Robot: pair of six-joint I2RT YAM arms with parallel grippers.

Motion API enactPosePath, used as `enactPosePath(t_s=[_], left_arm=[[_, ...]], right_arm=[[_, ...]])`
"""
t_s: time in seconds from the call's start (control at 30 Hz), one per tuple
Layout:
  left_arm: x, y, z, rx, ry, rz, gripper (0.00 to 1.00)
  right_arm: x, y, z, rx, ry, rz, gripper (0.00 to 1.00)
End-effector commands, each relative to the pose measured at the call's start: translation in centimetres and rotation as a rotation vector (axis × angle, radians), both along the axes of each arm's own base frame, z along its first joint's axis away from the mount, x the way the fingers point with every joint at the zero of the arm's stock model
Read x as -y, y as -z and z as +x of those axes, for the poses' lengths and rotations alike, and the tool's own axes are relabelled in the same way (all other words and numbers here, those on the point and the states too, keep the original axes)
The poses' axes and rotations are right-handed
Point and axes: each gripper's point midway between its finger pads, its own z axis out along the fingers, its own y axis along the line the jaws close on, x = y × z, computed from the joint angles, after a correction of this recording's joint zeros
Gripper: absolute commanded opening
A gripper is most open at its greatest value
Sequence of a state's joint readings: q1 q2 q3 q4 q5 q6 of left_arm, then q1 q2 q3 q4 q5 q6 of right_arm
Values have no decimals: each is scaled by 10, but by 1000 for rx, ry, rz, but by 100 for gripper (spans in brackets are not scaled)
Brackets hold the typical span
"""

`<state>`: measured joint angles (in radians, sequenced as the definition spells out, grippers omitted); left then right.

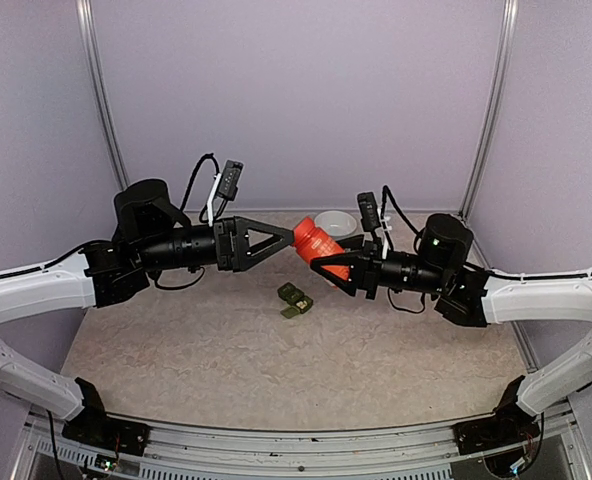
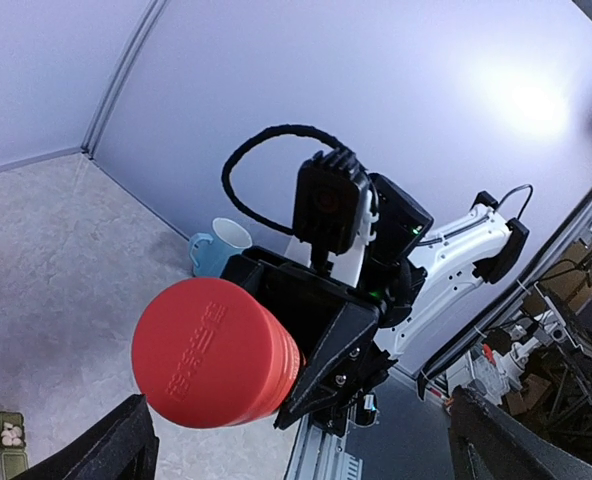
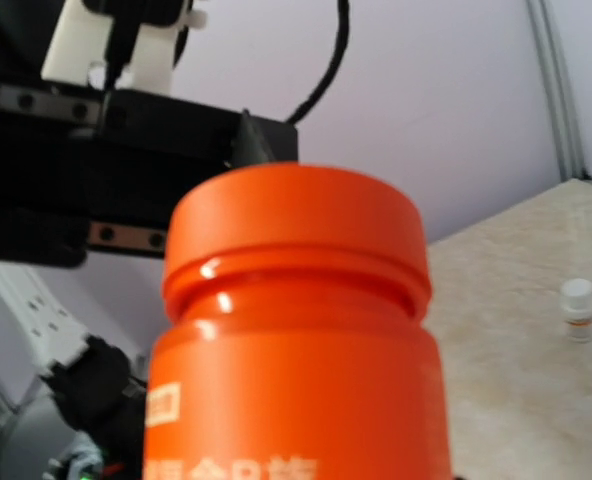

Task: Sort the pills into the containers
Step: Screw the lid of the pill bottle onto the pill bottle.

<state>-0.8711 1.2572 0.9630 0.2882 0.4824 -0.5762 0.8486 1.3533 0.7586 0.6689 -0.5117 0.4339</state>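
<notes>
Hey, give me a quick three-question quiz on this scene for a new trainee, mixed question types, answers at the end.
1. True or false: the left gripper is clamped on the lid of the red bottle.
2. What does the right gripper hold? A) a bowl B) the red bottle C) nothing
3. Fill in: the green pill container lies on the ____.
Key: 1 false, its jaws stand open; 2 B; 3 table.

Dark green containers (image 1: 295,300) lie on the table (image 1: 176,360), one compartment holding white pills (image 2: 12,435).
</notes>
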Motion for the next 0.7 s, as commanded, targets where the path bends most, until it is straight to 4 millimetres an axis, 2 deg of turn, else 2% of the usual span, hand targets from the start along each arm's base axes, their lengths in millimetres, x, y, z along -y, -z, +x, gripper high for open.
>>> enactPosePath(t_s=[0.0, 0.17, 0.3, 0.53, 0.67], left_arm=[[-1, 9, 20, -53, -91, 17, 99], [3, 17, 29, -76, -105, 36, 99], [9, 17, 30, -84, -89, 36, 99], [10, 7, 29, -61, -82, 13, 99], [10, 3, 29, -44, -90, 8, 99]], right_arm=[[0, -20, 2, 135, 48, 0, 20], [-3, -24, -2, 183, 52, -1, 20], [-7, -22, 1, 200, 68, -18, 20], [-16, -4, 19, 177, 127, -88, 19], [-20, 7, 21, 167, 126, -119, 19]])
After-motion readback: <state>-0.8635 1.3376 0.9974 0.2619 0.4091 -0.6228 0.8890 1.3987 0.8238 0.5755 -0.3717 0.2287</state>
